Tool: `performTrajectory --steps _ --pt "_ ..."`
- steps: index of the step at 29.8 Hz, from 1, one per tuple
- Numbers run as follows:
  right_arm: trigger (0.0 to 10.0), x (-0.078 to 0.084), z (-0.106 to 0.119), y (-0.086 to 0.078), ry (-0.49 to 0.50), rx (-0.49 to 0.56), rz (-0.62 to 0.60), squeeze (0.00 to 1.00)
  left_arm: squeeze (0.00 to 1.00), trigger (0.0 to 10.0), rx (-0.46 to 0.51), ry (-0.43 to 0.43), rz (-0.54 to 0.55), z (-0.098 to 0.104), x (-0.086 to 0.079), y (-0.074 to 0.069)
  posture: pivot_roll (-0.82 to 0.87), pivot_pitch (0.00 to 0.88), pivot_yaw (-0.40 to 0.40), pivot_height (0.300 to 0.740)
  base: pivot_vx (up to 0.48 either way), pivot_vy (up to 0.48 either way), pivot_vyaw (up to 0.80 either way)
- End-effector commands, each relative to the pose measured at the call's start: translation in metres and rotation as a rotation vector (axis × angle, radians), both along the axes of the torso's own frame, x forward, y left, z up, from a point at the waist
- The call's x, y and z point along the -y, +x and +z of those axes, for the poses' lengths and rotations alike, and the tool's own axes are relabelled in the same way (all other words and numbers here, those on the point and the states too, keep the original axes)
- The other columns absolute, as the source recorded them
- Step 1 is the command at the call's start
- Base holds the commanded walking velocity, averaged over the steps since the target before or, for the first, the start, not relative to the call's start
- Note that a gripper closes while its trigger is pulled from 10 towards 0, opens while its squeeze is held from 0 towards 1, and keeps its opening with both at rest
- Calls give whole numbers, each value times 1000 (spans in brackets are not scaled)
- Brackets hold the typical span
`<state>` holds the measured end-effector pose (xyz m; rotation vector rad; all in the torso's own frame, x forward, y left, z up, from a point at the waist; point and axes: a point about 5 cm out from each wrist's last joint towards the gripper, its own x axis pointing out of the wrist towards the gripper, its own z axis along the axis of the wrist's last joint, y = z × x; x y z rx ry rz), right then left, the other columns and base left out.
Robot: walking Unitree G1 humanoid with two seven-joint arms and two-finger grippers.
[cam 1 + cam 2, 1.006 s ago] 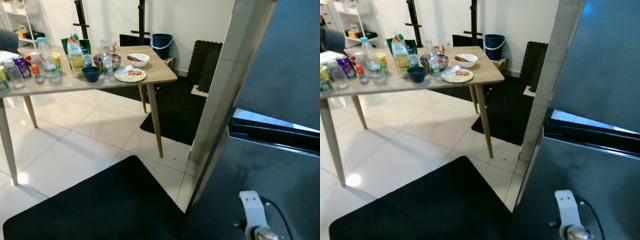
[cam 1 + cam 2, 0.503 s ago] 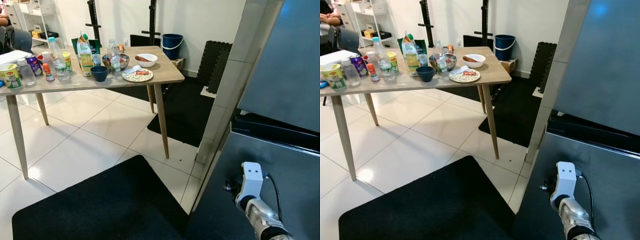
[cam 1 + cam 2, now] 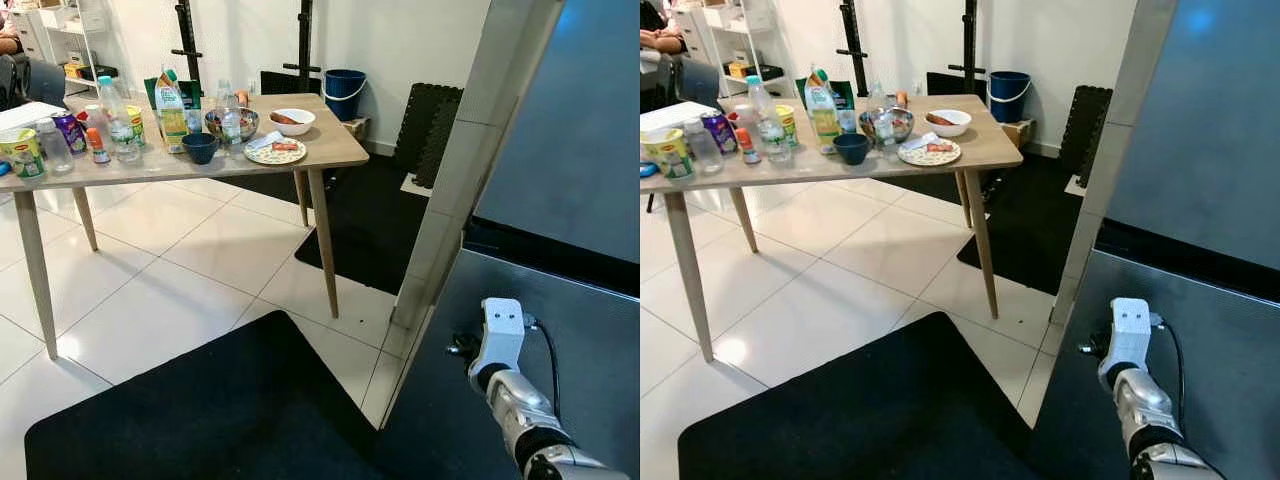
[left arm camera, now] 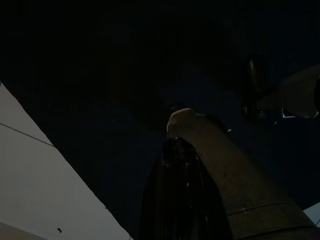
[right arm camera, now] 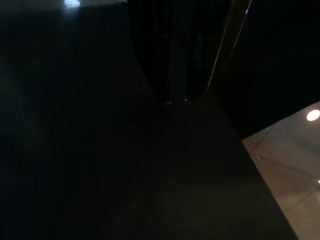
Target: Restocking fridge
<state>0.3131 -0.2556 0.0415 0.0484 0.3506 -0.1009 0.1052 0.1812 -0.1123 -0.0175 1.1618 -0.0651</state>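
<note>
Meanwhile, the right end effector (image 3: 462,350) is raised against the dark fridge (image 3: 560,330) door panel at the robot's right, its fingers hidden behind the white wrist block, so whether they are spread or pressed together cannot be told. Both fridge doors look closed, 1 above the other with a dark gap between. Bottles, a juice carton (image 3: 171,108), bowls and a plate (image 3: 267,151) stand on the wooden counter (image 3: 330,150), well off to the robot's left. The right arm is judged nearer the door; the left end effector (image 4: 180,165) hangs in shadow.
</note>
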Motion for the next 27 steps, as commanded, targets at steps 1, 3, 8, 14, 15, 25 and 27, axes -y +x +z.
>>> performTrajectory --steps 1,3,8,14,15,25,27 --pt "10000 4 11 7 -42 32 -16 0 0 10000 -45 -14 -1 -4 6 -13 -66 0 -36 740 0 0 0" --pt "10000 4 13 9 -47 38 -22 0 0 10000 -46 -14 -1 -4 6 -13 -66 0 -36 740 0 0 0" --pt "10000 3 18 14 -48 54 -50 0 0 10000 -50 -13 -2 -4 5 -15 -68 0 -34 740 0 0 0" --pt "10000 2 20 16 -50 59 -63 0 0 10000 -49 -15 0 -4 6 -15 -65 0 -39 740 0 0 0" --pt "10000 2 20 16 -52 57 -54 0 0 10000 -48 -16 0 -4 6 -15 -64 0 -40 740 0 0 0" --pt "10000 -11 -48 -37 -95 -289 121 0 0 10000 -49 -15 -1 -4 6 -15 -66 0 -45 740 0 0 0" --pt "10000 -13 -60 -50 -109 -350 145 0 0 10000 -50 -14 -2 -4 5 -15 -66 0 -45 740 0 0 0"
